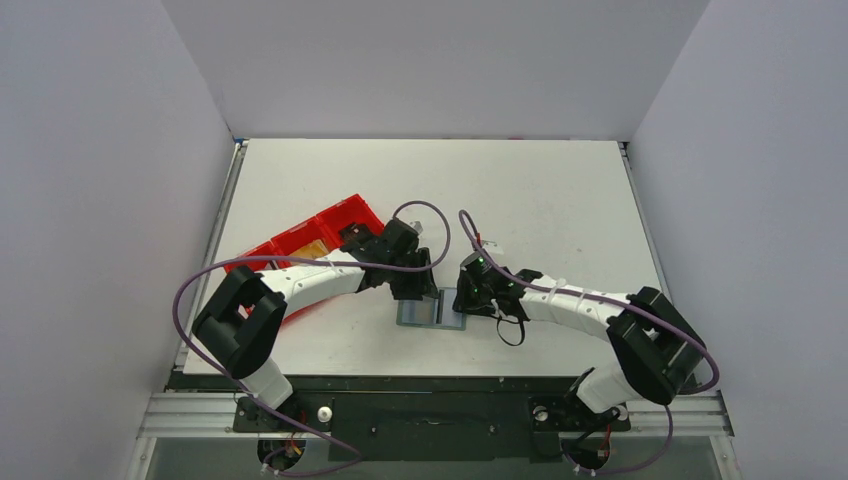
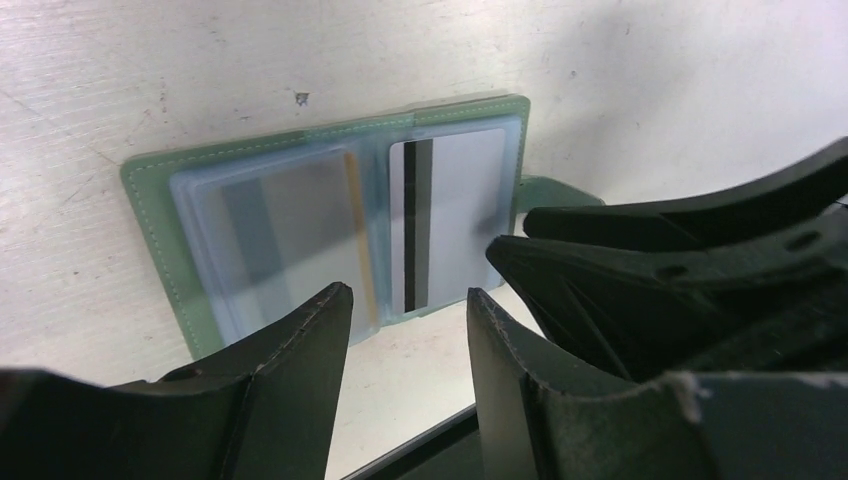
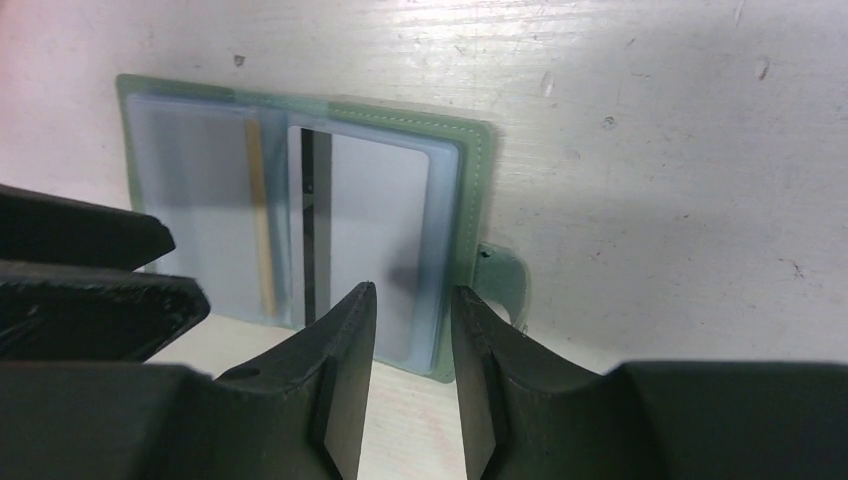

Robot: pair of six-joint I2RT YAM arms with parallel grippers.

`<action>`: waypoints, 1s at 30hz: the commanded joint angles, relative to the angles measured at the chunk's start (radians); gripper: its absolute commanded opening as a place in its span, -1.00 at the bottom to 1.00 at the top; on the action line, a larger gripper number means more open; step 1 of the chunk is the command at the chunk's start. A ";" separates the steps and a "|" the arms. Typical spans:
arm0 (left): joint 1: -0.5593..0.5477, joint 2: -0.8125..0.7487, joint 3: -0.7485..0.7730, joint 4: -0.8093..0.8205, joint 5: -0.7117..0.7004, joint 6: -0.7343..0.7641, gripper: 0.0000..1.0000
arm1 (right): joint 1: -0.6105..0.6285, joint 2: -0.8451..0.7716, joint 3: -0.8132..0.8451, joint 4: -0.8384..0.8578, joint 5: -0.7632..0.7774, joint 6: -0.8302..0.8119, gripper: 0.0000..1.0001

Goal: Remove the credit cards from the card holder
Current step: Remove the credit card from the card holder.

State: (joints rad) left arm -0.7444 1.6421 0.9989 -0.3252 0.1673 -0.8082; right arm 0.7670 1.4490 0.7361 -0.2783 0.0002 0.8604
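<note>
The grey-green card holder (image 1: 430, 311) lies open and flat on the white table between my two grippers. In the left wrist view the card holder (image 2: 150, 205) shows clear sleeves holding a white card with a black stripe (image 2: 455, 200) and a tan-yellow card edge (image 2: 355, 225). The right wrist view shows the same holder (image 3: 476, 190), its tab (image 3: 502, 276), the white card (image 3: 385, 215) and the tan edge (image 3: 258, 215). My left gripper (image 2: 405, 295) is open and empty just above the holder's far edge. My right gripper (image 3: 412, 290) is closing and empty over the holder's tab side.
A red three-compartment tray (image 1: 335, 222) stands at the left behind the left arm, with a tan item in one compartment (image 1: 312, 250). The right gripper's fingers (image 2: 650, 260) crowd the left wrist view; the table's near edge is close to the holder.
</note>
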 commanded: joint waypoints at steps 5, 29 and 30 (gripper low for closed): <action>0.001 0.002 0.008 0.092 0.073 0.004 -0.19 | -0.003 0.053 0.035 0.052 0.055 -0.001 -0.53; -0.002 0.133 -0.004 0.135 0.074 0.046 -0.21 | -0.044 0.109 -0.027 0.080 0.046 -0.016 -1.00; -0.002 0.138 -0.004 0.136 0.077 0.047 -0.21 | -0.047 0.108 -0.029 0.082 0.045 -0.016 -1.00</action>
State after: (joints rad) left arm -0.7444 1.7618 0.9989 -0.2314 0.2440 -0.7906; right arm 0.7422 1.5230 0.7353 -0.2333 0.0093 0.8570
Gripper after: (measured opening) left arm 0.397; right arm 0.002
